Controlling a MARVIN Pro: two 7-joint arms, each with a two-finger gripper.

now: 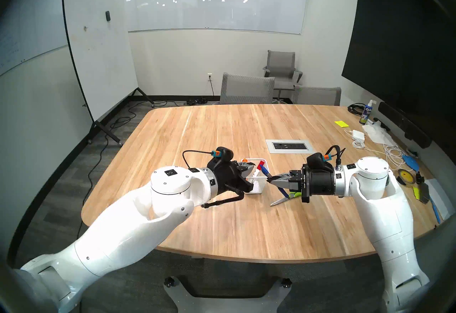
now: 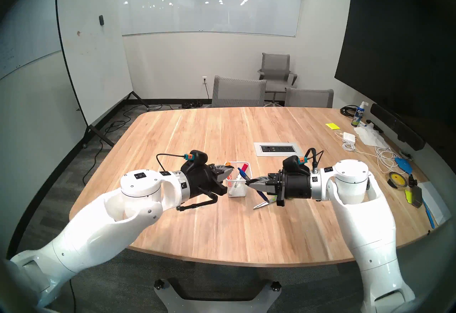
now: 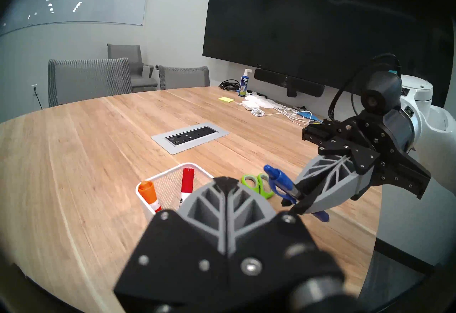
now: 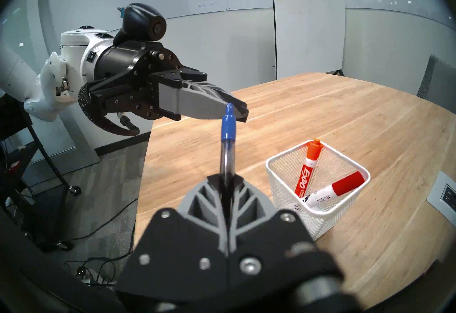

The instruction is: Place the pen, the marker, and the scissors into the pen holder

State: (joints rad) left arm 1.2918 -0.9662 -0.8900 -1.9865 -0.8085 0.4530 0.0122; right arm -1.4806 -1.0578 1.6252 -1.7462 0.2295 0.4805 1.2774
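My right gripper (image 1: 270, 180) is shut on the blue pen (image 4: 228, 129), cap pointing up, just right of the white mesh pen holder (image 1: 258, 184). The pen's cap (image 1: 264, 171) is well above the holder's rim. The holder (image 4: 318, 216) holds an orange-capped marker (image 4: 309, 166) and a red-capped marker (image 4: 340, 186). The green-handled scissors (image 3: 256, 182) lie flat on the table under my right gripper, blades (image 1: 280, 201) pointing mostly left. My left gripper (image 1: 253, 165) is shut and empty, at the holder's left rim, above it.
A grey power socket panel (image 1: 290, 145) is set in the table behind the holder. Cables, a charger, a spray bottle (image 1: 366, 113) and a tape roll (image 1: 406, 176) crowd the table's right edge. Grey chairs stand at the far side.
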